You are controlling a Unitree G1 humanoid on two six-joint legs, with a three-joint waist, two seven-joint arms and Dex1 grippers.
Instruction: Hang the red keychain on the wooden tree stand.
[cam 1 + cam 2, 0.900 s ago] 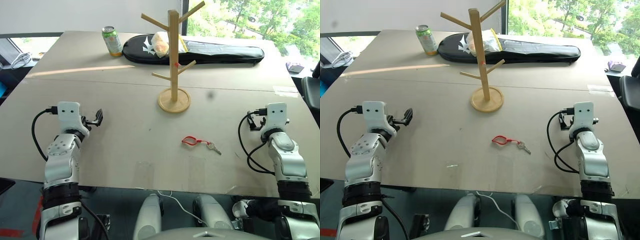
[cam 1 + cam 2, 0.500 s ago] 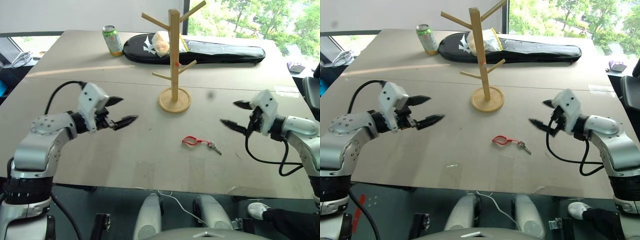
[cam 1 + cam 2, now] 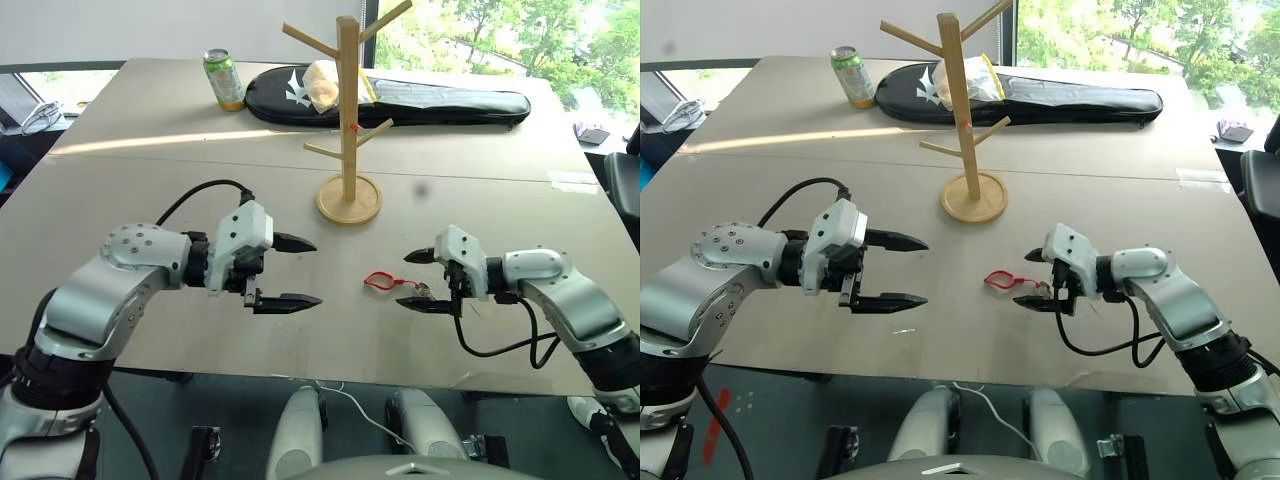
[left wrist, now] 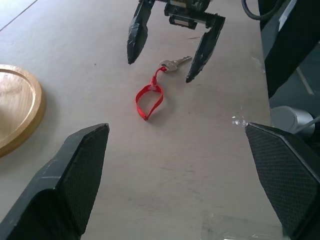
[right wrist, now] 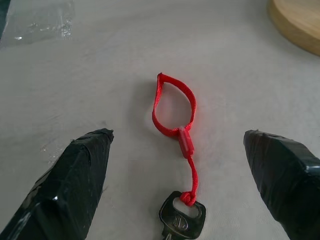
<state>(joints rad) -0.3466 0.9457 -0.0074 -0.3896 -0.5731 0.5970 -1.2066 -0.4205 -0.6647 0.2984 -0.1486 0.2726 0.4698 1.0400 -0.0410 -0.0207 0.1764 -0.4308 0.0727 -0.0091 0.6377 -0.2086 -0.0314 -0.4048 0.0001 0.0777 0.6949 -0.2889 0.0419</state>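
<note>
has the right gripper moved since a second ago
Yes. The right gripper has swung in from the table's right edge toward the red cord keychain, open fingers now straddling its key end.

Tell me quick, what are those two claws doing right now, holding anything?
Left gripper: open, holding nothing.
Right gripper: open, holding nothing, its fingers either side of the key end of the red keychain lying on the table.
</note>
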